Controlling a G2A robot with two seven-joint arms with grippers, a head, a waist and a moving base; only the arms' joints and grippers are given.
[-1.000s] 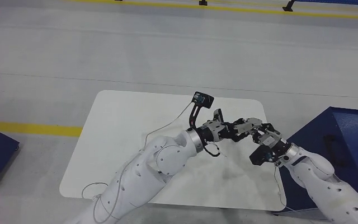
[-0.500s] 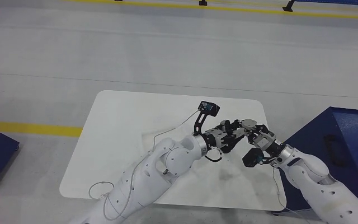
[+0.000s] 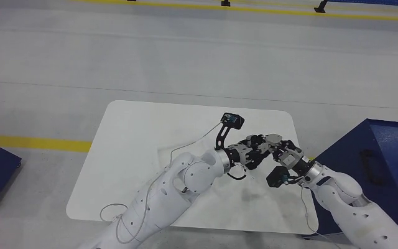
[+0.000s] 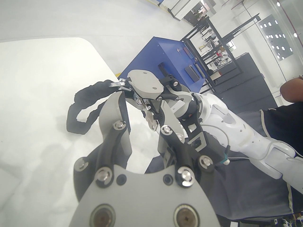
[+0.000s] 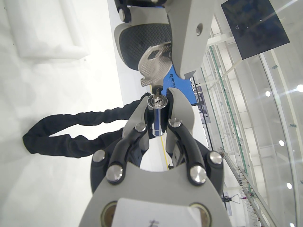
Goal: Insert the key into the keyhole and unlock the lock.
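My right gripper (image 5: 157, 100) is shut on a silver lock cylinder (image 5: 156, 119), whose keyhole (image 5: 158, 100) faces away from the wrist. A black fabric-covered chain (image 5: 71, 128) hangs from the lock in the air above the table. My left gripper (image 4: 144, 112) is closing on the flat head of a silver key (image 4: 150, 119). In the right wrist view the key (image 5: 155, 67) points at the cylinder and its blade tip meets the keyhole; how deep it sits I cannot tell. From above, the left gripper (image 3: 256, 148) and right gripper (image 3: 275, 150) meet nose to nose over the table's right part.
The white table (image 3: 155, 143) has rounded corners, and its right edge lies just below the grippers. A blue cabinet (image 3: 367, 149) stands beside that edge. A low white block (image 5: 42, 24) lies on the table beyond the chain.
The left gripper has moved right and the right gripper left, so the two have closed together. The key now sits at the keyhole.
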